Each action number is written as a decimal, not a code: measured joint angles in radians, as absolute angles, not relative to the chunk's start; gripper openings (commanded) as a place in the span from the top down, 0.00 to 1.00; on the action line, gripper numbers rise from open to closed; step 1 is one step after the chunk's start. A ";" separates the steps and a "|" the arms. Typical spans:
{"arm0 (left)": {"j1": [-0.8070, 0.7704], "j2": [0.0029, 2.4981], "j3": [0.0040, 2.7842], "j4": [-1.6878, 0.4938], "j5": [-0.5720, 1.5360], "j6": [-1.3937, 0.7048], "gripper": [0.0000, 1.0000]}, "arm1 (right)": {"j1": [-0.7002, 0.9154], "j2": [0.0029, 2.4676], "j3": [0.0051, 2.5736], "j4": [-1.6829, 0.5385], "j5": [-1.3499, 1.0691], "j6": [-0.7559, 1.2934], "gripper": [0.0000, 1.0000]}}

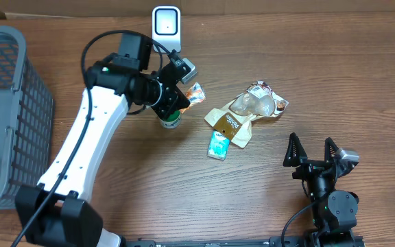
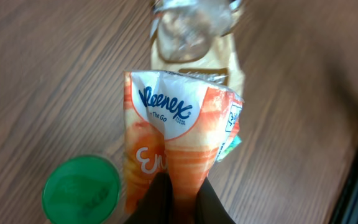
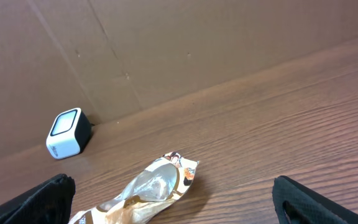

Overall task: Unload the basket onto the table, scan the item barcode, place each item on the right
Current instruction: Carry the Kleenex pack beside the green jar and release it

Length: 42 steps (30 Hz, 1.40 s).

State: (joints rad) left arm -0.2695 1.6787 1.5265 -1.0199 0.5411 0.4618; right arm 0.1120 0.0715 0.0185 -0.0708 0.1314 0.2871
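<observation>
Left gripper (image 2: 178,199) pinches the orange Kleenex pack (image 2: 176,124) near the white scanner (image 1: 166,25), while the right gripper (image 1: 312,149) sits wide open well away from the scanner; the presenting step seems in hand, and next the pack will likely be let go onto the table.

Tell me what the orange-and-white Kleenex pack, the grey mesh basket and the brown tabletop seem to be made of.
The orange-and-white Kleenex tissue pack looks like thin glossy plastic film: it creases and catches glare. The grey mesh basket is probably moulded matte plastic, given its even grid walls. The brown tabletop is wood or wood-look laminate; grain streaks show, but not which.
</observation>
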 measured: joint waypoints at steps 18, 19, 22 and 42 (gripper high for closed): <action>-0.490 1.905 1.526 -0.884 0.124 -0.100 0.90 | 0.112 0.072 0.019 -0.071 0.131 0.287 0.00; -0.490 1.921 1.526 -0.878 0.120 -0.118 0.84 | 0.112 0.072 0.019 -0.072 0.131 0.287 0.00; -0.490 1.954 1.524 -0.863 0.116 -0.162 0.61 | 0.112 0.072 0.019 -0.071 0.131 0.287 0.00; -0.352 1.800 2.235 -1.439 0.098 -0.173 0.43 | 0.112 0.072 0.019 -0.071 0.131 0.287 0.00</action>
State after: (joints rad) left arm -0.3523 1.8004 2.2353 -1.4387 0.0982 -0.1734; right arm 0.1120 0.0723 0.0185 -0.0711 0.1314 0.2871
